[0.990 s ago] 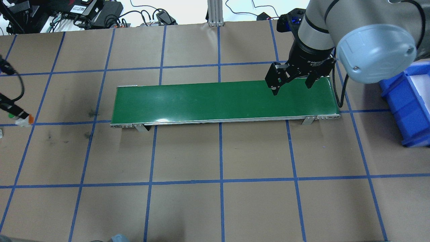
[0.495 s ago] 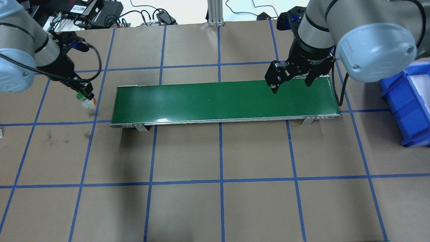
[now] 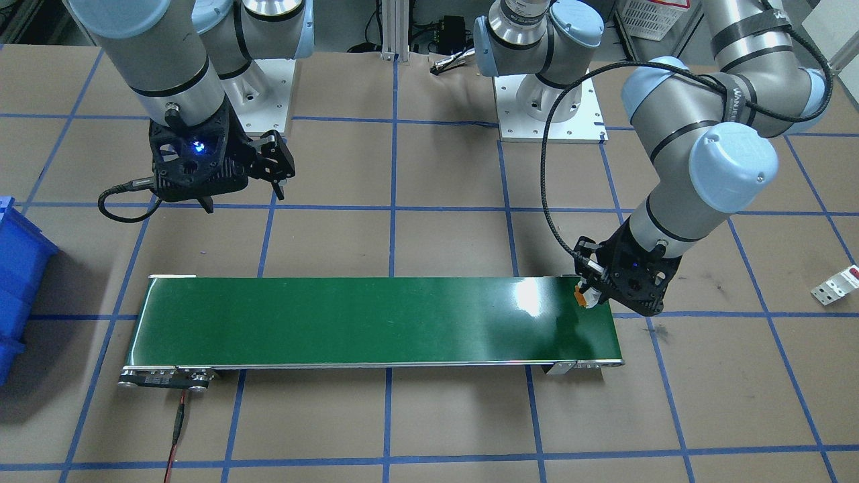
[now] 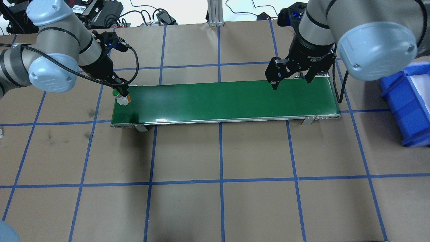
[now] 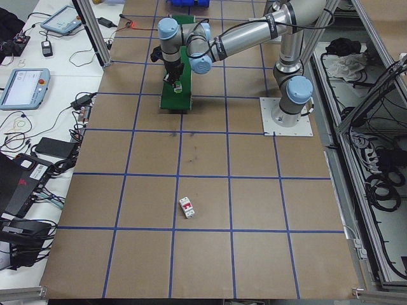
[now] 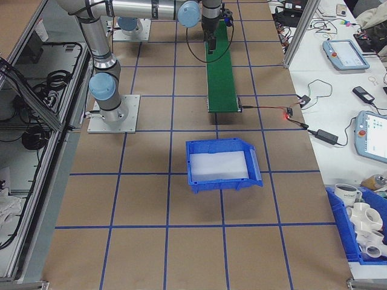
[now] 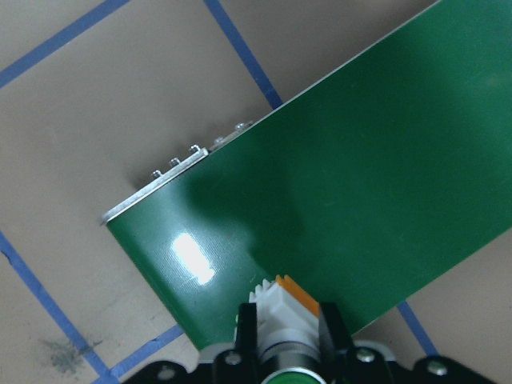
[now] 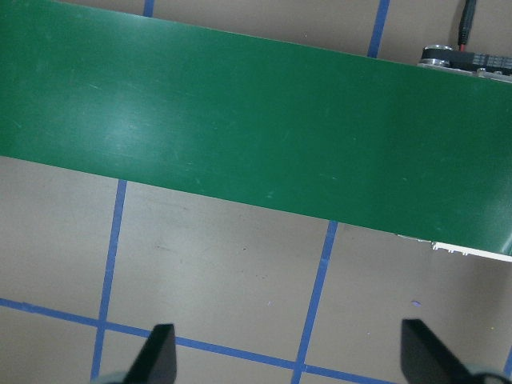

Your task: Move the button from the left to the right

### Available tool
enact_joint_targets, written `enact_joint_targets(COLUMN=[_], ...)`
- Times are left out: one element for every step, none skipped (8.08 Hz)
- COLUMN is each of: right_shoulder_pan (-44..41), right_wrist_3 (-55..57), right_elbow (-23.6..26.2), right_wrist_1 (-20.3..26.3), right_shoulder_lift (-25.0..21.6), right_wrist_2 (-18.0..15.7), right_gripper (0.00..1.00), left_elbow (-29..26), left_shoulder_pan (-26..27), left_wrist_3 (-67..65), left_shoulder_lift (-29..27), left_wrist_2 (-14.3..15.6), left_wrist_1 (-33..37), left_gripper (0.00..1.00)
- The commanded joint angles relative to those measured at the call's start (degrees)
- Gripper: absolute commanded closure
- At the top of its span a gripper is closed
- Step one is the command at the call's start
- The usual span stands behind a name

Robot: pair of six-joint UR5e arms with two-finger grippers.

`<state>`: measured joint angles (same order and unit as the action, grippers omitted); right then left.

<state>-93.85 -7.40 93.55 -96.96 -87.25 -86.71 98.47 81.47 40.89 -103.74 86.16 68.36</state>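
Button [image 4: 121, 97] with green cap, white body and orange base is clamped in the left gripper [image 4: 122, 93], held just above the left end of the green conveyor belt [image 4: 221, 101]. From the left wrist camera the fingers [image 7: 246, 332] pinch the white body on both sides, orange base pointing out over the belt surface. Cannot tell if the base touches the belt yet; front view shows the button [image 3: 582, 296] at the belt's end edge, looks slightly above it.

Right gripper [image 4: 291, 78] hangs with jaws spread wide, holding nothing, over the far edge of the belt's right end. Its wrist camera shows both fingertips [image 8: 156, 356] well apart with only belt and brown table [image 4: 215, 201] below.

Step in hand: placing the button on the belt's left end. Next likely: lower until it rests on the belt, open the left gripper, lift clear. Then the right gripper picks it up at the other end, probably for the blue bin [image 4: 408, 104] at the table's right.
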Motion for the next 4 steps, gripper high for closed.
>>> enact_joint_targets(right_shoulder_pan=[0.1,0.1,0.1,0.1], right_wrist_3=[0.1,0.2,0.2,0.1], right_elbow=[-0.5,-0.5,-0.5,-0.4], right_wrist_1=[-2.1,-2.1,-2.1,-1.4], right_shoulder_lift=[0.4,0.5,0.8,1.8], right_wrist_2=[-1.3,-1.1,-1.1,-0.1], right_gripper=[0.0,0.0,0.0,0.0], left_elbow=[0.0,0.1,0.0,-0.2], left_shoulder_pan=[1.7,2.7,3.0,3.0], left_wrist_3=[0.2,0.2,0.1,-0.5], left_shoulder_lift=[-2.7,-2.9,-2.9,-2.8], left_wrist_2=[-0.3,0.0,0.0,0.1], left_wrist_1=[-0.8,-0.8,-0.7,-0.4], left_gripper=[1.0,1.0,1.0,1.0])
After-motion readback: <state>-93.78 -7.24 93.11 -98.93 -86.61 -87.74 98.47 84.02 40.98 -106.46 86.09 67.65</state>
